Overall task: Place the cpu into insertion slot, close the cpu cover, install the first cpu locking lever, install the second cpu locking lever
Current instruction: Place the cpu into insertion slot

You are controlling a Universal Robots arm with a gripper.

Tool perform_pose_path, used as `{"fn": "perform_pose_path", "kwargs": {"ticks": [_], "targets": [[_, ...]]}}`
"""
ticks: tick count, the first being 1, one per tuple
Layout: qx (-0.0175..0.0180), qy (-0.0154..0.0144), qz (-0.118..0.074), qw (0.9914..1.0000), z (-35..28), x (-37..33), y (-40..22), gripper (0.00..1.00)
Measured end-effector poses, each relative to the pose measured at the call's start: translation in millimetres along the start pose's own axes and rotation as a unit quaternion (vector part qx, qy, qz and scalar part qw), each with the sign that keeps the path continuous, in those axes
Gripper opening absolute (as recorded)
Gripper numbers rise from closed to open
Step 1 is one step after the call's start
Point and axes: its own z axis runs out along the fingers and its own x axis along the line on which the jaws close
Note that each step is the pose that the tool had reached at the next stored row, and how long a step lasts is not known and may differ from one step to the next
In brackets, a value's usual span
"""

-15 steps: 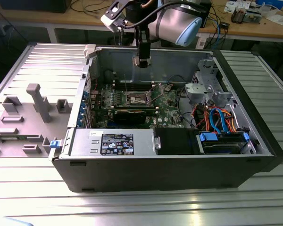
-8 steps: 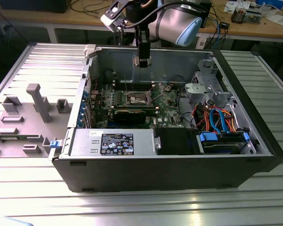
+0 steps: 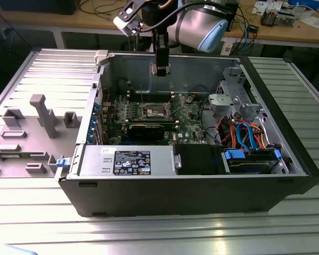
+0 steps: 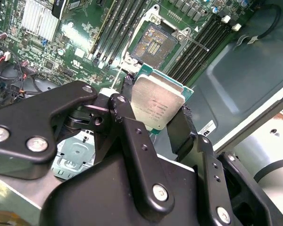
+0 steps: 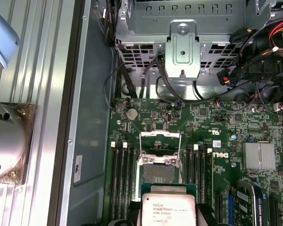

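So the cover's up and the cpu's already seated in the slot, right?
Not quite. The cover is up, but the cpu isn't seated. The gripper is shut on it, holding it clear of the slot, whose contacts lie bare. The second wrist view shows this.

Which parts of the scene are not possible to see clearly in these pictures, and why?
- Silver-grey square cpu: first wrist view, lower part cut off by the picture edge.
- Square gold-flecked insertion slot: first wrist view, one side hidden behind the cpu.
- Black gripper: exterior view, what it holds is too small to tell.
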Motion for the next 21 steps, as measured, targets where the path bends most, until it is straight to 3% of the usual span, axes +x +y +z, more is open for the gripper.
{"fn": "perform_pose_path", "kwargs": {"ticks": [2, 8, 16, 21], "targets": [[-0.0001, -0.0010, 0.009, 0.99996, 3.6, -0.1, -0.7, 0.54], [-0.0001, -0.0011, 0.009, 0.99996, 16.0, -0.4, -1.8, 0.54], [-0.0002, -0.0010, 0.009, 0.99996, 16.7, -0.4, -1.9, 0.54], [-0.0002, -0.0010, 0.009, 0.99996, 23.3, -0.5, -2.5, 0.54]]}}
